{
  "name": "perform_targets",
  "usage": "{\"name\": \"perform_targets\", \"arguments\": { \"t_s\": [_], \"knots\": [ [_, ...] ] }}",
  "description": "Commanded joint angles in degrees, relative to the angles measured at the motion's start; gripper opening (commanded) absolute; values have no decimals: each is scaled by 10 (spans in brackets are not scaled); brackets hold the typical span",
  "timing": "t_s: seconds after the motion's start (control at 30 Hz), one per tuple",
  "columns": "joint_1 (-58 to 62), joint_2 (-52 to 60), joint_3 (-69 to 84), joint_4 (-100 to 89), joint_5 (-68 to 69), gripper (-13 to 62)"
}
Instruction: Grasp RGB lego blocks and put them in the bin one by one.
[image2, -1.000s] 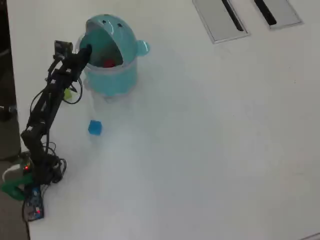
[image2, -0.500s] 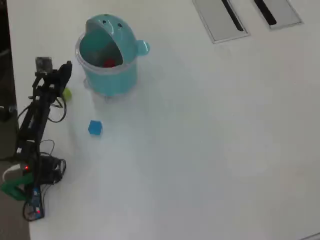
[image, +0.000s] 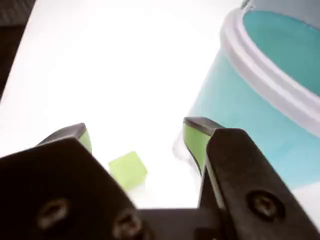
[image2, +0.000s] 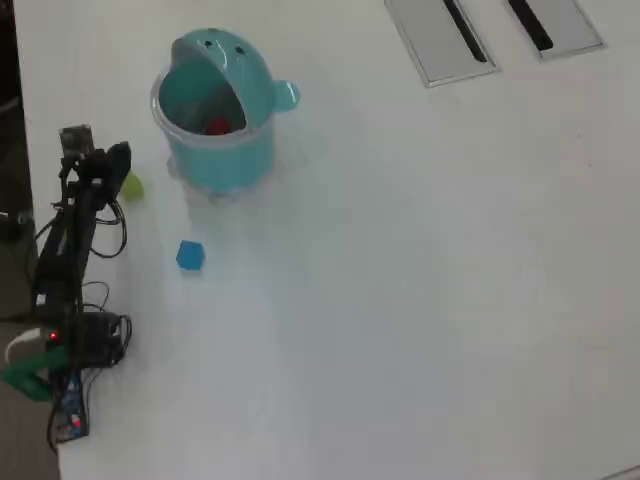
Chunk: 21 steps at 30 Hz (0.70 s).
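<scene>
I have pulled back from the bin (image2: 212, 130) — a second ago my arm reached over its rim, and now my jaws (image: 135, 137) hang spread wide and empty above the counter (image2: 420, 270), left of the bin in the overhead view. The red block (image2: 217, 126) lies inside the bin under the raised lid, so I judge that one delivered. In the wrist view the yellow-green block (image: 127, 170) sits on the counter between my two green-padded fingers (image: 192, 140), nearer the left one, untouched, with the bin wall just beside it on the right. The blue block (image2: 189, 255) waits on the counter, further from the bin and apart from the green one. One in, two left — the yellow-green block looks like my next pick
</scene>
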Motion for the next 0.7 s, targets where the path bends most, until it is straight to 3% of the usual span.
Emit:
{"name": "perform_targets", "arguments": {
  "t_s": [0.0,0.67],
  "knots": [
    [-6,-10,-25,-14,-28,343],
    [-20,-222,-96,-35,-75,338]
  ]
}}
